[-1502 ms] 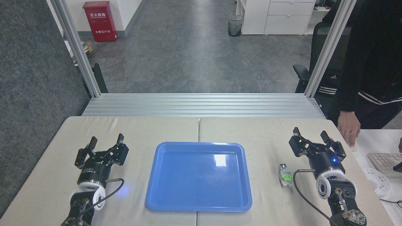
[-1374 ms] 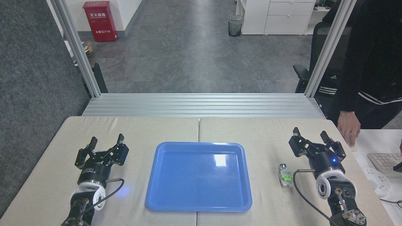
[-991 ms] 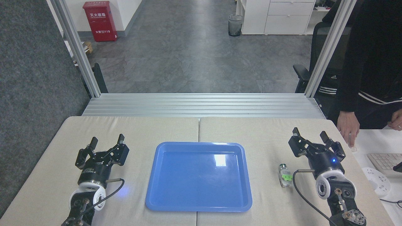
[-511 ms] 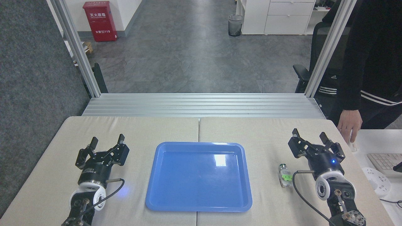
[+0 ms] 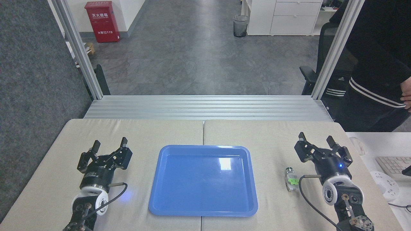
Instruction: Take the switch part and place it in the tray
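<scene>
The blue tray [image 5: 167, 199] lies flat at the middle of the table with nothing in it. To its right, on the beige mat, lies the switch part [image 5: 291, 179], whitish-clear with a green middle and its dark round end pointing away from me. My right gripper [image 5: 316, 138] stands open, empty, just right of and beyond the part, not touching it. My left gripper [image 5: 109, 143] is open and empty on the left side of the tray.
A person in dark clothes [image 5: 375, 70] stands at the right edge beside a white desk with a keyboard [image 5: 393, 165] and a power strip [image 5: 385, 186]. An aluminium frame [image 5: 205, 107] borders the table's far edge.
The person's hand has lifted off the white desk at the right and moved away. My right gripper has shifted very slightly; the switch part and left gripper are unmoved.
</scene>
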Robot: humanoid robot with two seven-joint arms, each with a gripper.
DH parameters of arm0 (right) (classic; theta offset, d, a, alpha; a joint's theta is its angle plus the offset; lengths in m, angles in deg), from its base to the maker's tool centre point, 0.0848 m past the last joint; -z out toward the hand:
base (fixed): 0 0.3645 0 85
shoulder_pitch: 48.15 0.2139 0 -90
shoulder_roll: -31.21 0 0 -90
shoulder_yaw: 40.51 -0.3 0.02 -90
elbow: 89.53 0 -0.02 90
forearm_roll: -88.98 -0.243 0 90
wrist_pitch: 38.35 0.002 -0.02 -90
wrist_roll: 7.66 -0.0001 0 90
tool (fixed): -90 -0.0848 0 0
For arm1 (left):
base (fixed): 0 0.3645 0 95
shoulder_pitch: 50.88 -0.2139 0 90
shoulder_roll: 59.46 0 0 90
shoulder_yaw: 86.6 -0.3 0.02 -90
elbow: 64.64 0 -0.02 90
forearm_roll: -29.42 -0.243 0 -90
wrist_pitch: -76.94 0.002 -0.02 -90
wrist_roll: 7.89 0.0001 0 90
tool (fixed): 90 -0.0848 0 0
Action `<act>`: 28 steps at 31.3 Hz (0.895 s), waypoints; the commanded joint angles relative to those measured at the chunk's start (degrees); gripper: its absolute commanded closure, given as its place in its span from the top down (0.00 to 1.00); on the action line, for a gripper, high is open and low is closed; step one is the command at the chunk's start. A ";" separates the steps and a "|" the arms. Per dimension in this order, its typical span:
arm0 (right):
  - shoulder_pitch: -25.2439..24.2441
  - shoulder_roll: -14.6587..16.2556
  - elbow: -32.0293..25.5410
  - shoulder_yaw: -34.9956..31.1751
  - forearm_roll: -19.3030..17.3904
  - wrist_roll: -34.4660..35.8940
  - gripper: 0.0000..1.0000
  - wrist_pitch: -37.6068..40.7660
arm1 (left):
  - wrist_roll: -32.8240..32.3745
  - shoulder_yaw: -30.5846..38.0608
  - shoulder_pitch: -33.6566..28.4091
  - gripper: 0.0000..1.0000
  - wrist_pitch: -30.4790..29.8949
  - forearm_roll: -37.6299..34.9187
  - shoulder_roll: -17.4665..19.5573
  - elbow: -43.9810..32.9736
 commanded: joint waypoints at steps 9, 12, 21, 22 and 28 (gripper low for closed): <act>-0.60 0.02 0.00 0.28 0.30 -0.39 0.95 -0.26 | -0.02 -0.03 0.19 1.00 -0.03 0.00 0.15 0.36; -2.09 -1.29 -0.17 1.68 0.30 -0.47 0.95 -0.26 | 0.06 -0.03 0.19 1.00 -0.03 0.00 0.06 0.36; -5.61 -1.47 -0.79 4.68 4.07 -7.07 0.95 -0.87 | 0.06 0.06 0.10 1.00 -0.03 0.00 0.06 0.44; -5.87 -1.38 -0.62 4.76 4.42 -7.07 0.95 -0.87 | 0.06 0.06 0.10 1.00 -0.03 0.00 0.06 0.44; -7.02 -2.26 0.44 5.64 4.60 -7.59 0.95 -0.79 | 0.06 0.06 0.10 1.00 -0.03 0.00 0.06 0.44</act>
